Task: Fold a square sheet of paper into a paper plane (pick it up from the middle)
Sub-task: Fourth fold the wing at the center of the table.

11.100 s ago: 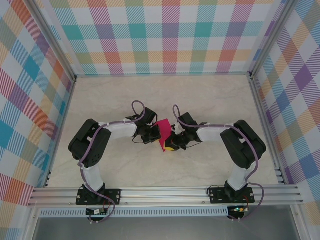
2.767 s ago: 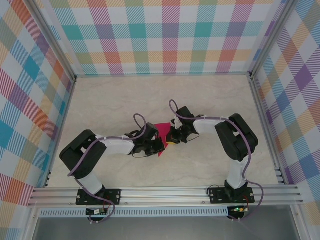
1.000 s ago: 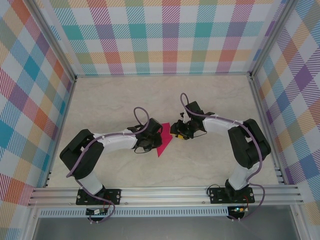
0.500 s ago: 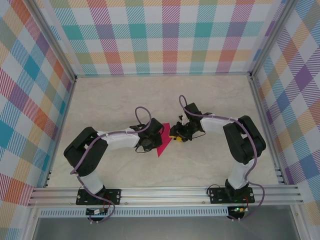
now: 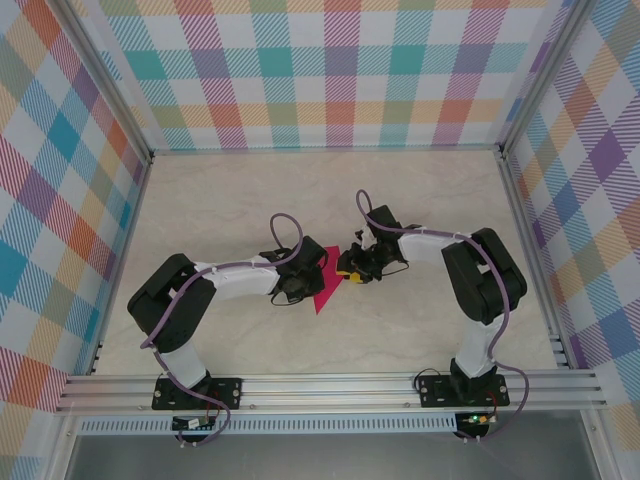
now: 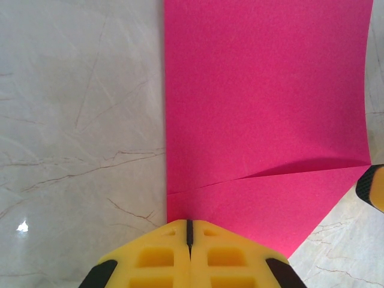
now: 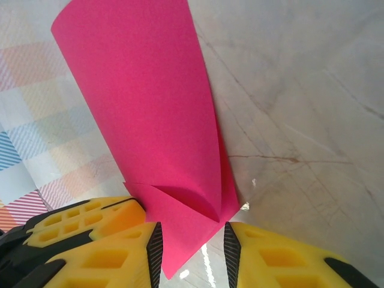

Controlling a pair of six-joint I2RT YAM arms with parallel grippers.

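Note:
The magenta-pink sheet of paper [image 5: 325,290] lies partly folded at the table's middle, between my two grippers. In the left wrist view the paper [image 6: 264,108] spreads ahead with a diagonal crease, and my left gripper [image 6: 189,225] is shut on its near edge. From above, the left gripper [image 5: 303,283] sits at the paper's left side and my right gripper [image 5: 347,275] at its right. The right gripper [image 7: 192,240] is open, and the paper's [image 7: 150,102] pointed corner lies between its black pads without touching them. A folded flap curls just ahead of that corner.
The marble table top [image 5: 250,200] stretches out around the arms. Plaid walls [image 5: 330,80] enclose the back and both sides. An aluminium rail [image 5: 330,385] with the arm bases runs along the near edge.
My right gripper has shifted slightly down and left onto the paper's corner, and its jaws have widened. The left gripper and the paper have hardly moved.

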